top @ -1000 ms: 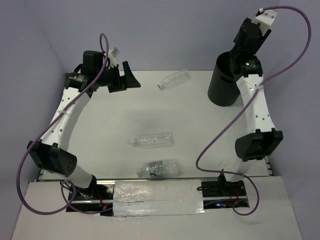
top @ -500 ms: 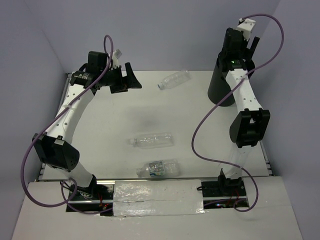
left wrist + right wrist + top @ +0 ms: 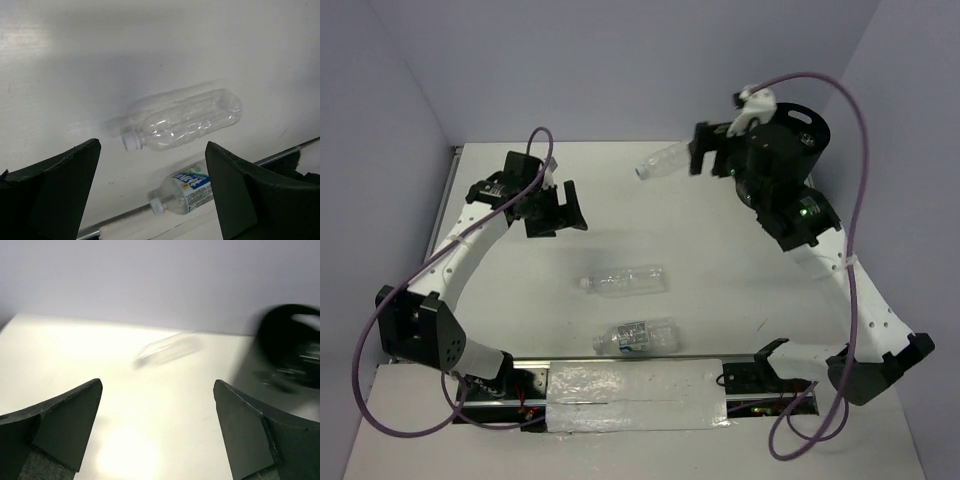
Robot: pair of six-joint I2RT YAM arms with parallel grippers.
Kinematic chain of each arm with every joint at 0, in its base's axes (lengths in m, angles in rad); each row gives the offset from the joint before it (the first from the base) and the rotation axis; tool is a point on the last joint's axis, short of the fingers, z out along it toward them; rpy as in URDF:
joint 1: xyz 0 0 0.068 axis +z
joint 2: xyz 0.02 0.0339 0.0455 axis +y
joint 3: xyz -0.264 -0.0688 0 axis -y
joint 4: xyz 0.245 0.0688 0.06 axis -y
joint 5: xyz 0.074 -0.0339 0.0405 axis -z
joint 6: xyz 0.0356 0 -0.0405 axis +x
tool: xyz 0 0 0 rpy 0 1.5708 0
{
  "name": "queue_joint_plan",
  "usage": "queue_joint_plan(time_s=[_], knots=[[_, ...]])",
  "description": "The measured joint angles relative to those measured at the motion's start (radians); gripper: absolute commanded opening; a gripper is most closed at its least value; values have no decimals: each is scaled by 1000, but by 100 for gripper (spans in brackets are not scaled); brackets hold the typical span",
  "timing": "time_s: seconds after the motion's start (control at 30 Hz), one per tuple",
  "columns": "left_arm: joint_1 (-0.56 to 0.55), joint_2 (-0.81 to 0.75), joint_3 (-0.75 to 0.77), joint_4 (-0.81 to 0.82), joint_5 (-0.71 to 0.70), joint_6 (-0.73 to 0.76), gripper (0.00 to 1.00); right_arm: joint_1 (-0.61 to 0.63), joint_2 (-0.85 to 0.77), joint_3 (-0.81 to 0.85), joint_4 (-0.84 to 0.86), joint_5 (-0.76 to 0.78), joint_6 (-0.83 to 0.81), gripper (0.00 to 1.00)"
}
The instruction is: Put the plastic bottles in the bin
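White counter (image 3: 740, 280) with black bin (image 3: 817, 128) at upper right; far bottle (image 3: 668, 160) top centre, plain bottle (image 3: 625, 281) mid-frame, labelled bottle (image 3: 638, 337) below. With left fingers (image 3: 60, 180) and right fingers (image 3: 60, 415) spread empty, lower left squarely across plain bottle's belly, squeeze gently.

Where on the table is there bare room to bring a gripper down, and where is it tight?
Widest bare patch: mid-table, between the far bottle and the middle bottle. Also bare: right of the middle bottle and labelled bottle, up to the right arm. Tight: the far right corner, where the bin, right gripper and far bottle bunch.
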Motion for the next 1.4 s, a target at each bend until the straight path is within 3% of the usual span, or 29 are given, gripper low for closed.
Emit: queue_joint_plan(time_s=[0.17,0.4,0.6,0.97,1.07,1.23,1.4], knots=[[8,-112,-72,-60,-174,-59,99,260,32,-98,-108,-205,-50,100],[171,-168,-79,-91,-394,-164,99,483,304,-198,-272,-335,-177,100],[254,-171,-82,-93,-427,-188,99,557,471,-119,-325,-345,-248,100],[300,-211,-115,-96,-420,-187,99,577,713,-53,-309,-308,-310,100],[304,-211,-115,-96,-418,-187,99,578,755,-51,-291,-290,-317,94],[312,-211,-114,-96,-414,-187,99,578,770,-51,-264,-249,-316,56],[320,-211,-114,-96,-413,-187,99,549,720,-51,-236,-215,-274,53]])
